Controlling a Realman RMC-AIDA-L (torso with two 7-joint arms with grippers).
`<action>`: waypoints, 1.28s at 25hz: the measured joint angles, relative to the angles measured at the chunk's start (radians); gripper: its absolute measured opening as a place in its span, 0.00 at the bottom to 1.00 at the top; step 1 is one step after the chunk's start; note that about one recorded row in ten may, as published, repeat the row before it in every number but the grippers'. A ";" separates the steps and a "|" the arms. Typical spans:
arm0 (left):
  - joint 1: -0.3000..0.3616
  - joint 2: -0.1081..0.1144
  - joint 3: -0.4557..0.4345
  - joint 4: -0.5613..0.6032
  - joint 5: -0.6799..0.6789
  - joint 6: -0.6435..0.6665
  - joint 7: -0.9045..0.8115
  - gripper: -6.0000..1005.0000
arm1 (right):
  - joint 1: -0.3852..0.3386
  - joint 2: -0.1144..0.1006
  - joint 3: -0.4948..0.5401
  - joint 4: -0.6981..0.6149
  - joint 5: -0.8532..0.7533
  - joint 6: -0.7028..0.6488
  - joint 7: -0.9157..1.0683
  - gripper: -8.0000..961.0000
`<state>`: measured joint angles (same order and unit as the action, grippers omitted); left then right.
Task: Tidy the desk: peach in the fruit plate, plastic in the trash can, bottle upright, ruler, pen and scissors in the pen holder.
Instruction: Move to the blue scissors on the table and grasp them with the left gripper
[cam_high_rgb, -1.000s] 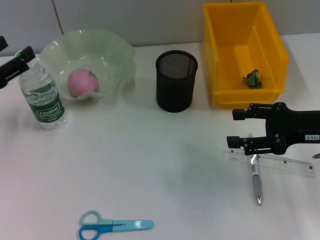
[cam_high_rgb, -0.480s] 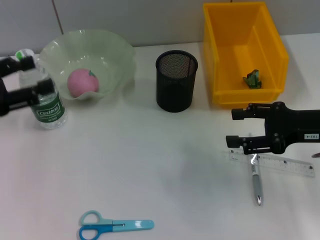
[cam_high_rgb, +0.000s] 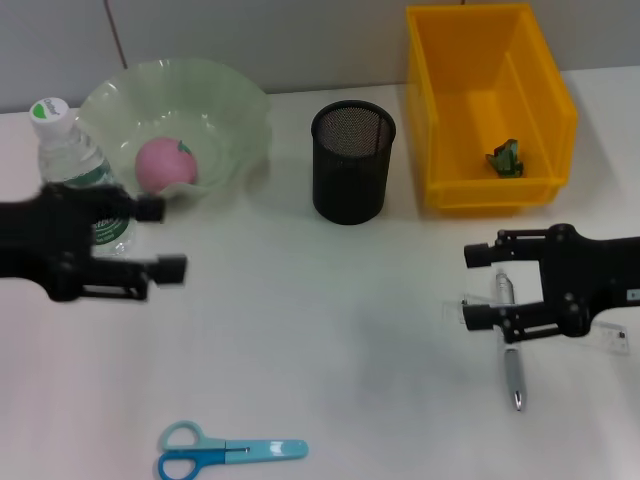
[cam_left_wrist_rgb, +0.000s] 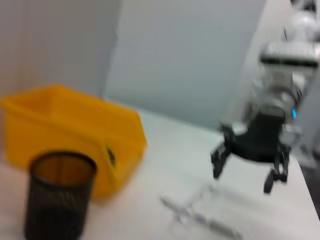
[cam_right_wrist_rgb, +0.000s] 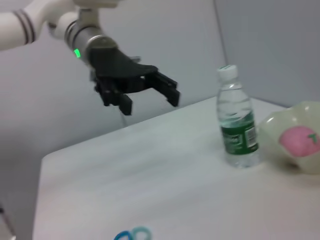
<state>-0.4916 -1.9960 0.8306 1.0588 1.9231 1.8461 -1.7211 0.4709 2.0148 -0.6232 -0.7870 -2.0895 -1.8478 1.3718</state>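
The clear bottle (cam_high_rgb: 72, 165) stands upright next to the green fruit plate (cam_high_rgb: 235, 110), which holds the pink peach (cam_high_rgb: 164, 163). My left gripper (cam_high_rgb: 163, 239) is open and empty, in front of the bottle and apart from it. It also shows in the right wrist view (cam_right_wrist_rgb: 150, 102). My right gripper (cam_high_rgb: 479, 286) is open, its fingers straddling the top end of the silver pen (cam_high_rgb: 513, 372) and the clear ruler (cam_high_rgb: 617, 340). The blue scissors (cam_high_rgb: 228, 452) lie near the front edge. The black mesh pen holder (cam_high_rgb: 352, 162) stands at the centre back.
The yellow bin (cam_high_rgb: 545, 95) at the back right holds a green scrap of plastic (cam_high_rgb: 505, 158). The left wrist view shows the pen holder (cam_left_wrist_rgb: 59, 195), the bin (cam_left_wrist_rgb: 70, 125) and my right gripper (cam_left_wrist_rgb: 243, 180) over the pen and ruler.
My left gripper has left the bottle's cap and moved forward and right, now in front of the standing bottle. My right gripper has shifted slightly forward over the pen and ruler.
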 joint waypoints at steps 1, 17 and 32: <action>-0.008 -0.002 0.020 0.017 0.017 0.001 -0.021 0.81 | 0.000 -0.004 -0.013 0.000 0.000 -0.004 0.000 0.83; -0.140 -0.071 0.471 0.323 0.386 -0.019 -0.303 0.80 | 0.020 -0.025 -0.070 -0.004 -0.105 -0.003 0.039 0.83; -0.184 -0.077 0.711 0.335 0.525 -0.066 -0.426 0.78 | 0.034 -0.028 -0.078 -0.005 -0.130 0.001 0.057 0.82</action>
<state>-0.6752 -2.0733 1.5415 1.3935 2.4481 1.7801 -2.1472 0.5047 1.9867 -0.7007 -0.7916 -2.2197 -1.8466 1.4285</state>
